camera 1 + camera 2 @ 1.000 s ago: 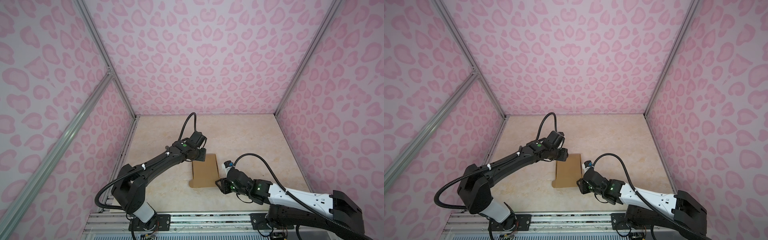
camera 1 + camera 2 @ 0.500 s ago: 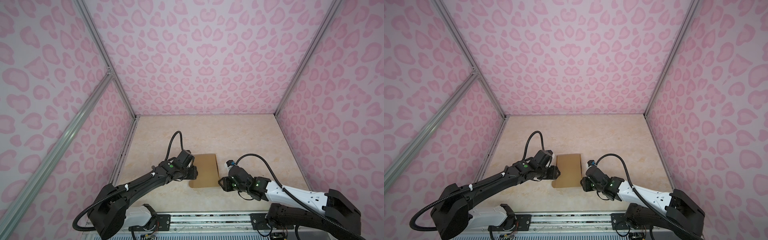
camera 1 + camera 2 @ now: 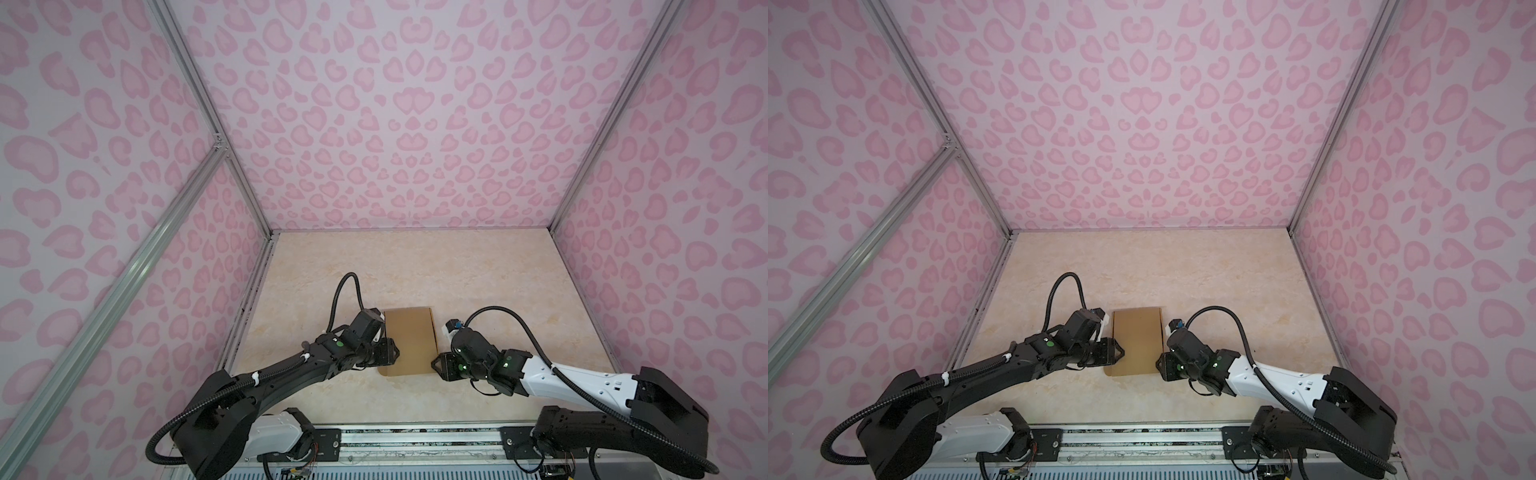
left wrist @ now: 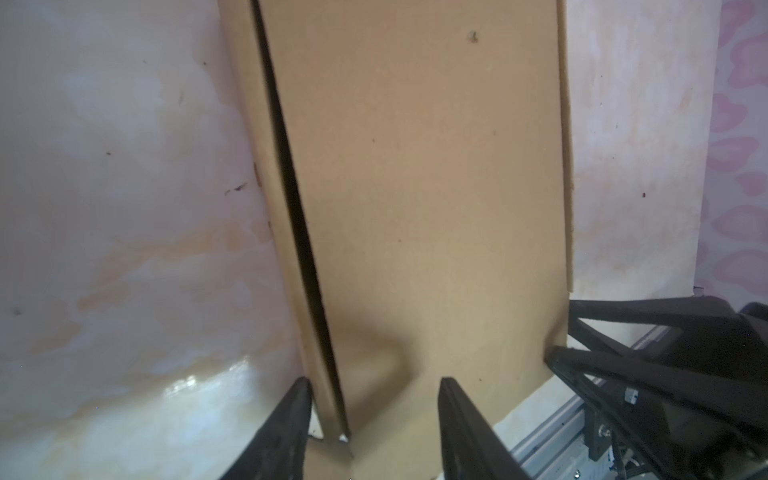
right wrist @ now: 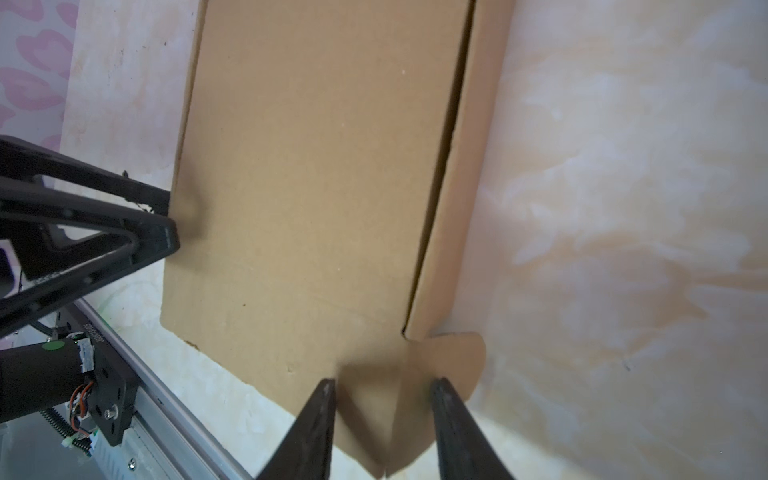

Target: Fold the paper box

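Flat rectangular cardboard paper box: plain kraft brown, unprinted (the seam along one long edge reads darker brown).
Smooth stone-look tabletop: cream with faint peach-orange marbling.
Enclosure wall panels: pale lilac, covered in pink leopard-style blotches, some heart-shaped.
Metal frame rails: silver-grey.
Left arm: black, with one green dot.
Right arm: black joints, white forearm link, green lights.

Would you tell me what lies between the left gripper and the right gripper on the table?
The paper box lies between the left gripper and the right gripper, as both top views show.
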You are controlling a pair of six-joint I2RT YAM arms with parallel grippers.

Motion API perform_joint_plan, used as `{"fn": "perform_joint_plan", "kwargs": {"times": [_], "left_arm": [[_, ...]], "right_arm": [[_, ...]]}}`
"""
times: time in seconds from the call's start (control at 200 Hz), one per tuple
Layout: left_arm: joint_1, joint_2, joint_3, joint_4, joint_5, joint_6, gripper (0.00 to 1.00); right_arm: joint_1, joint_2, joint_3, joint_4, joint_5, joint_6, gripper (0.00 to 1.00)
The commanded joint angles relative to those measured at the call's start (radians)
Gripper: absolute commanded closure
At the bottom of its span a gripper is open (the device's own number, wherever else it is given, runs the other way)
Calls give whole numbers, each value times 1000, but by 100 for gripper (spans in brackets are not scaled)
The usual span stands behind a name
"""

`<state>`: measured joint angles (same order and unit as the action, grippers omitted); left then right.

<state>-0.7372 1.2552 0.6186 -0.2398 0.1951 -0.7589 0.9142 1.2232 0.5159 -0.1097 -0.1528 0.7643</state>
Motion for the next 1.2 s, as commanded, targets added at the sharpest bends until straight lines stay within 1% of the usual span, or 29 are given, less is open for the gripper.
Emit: {"fn": "perform_joint_plan", "kwargs": {"times": [0.0, 0.25, 0.565, 0.725, 1.01, 1.14, 1.2], "left_arm": [[-2, -8, -12, 63, 10, -24, 48], [-19, 14, -42, 124, 20, -53, 47], [-21, 21, -45, 147, 12, -57, 48], [-23, 19, -51, 176, 26, -82, 48], [-49, -4, -60, 211, 38, -131, 49], [-56, -4, -60, 190, 33, -130, 49], [-54, -15, -53, 163, 13, -122, 49]], "right_arm": [[-2, 9, 1, 39, -7, -3, 60], [-6, 45, 14, 59, -15, -10, 64], [-24, 47, 12, 58, -12, -28, 70], [-33, 46, 12, 59, -11, -39, 74], [-39, 45, 10, 58, -17, -40, 76], [-41, 35, 15, 47, -12, -40, 76], [-44, 32, 16, 43, -13, -40, 76]]}}
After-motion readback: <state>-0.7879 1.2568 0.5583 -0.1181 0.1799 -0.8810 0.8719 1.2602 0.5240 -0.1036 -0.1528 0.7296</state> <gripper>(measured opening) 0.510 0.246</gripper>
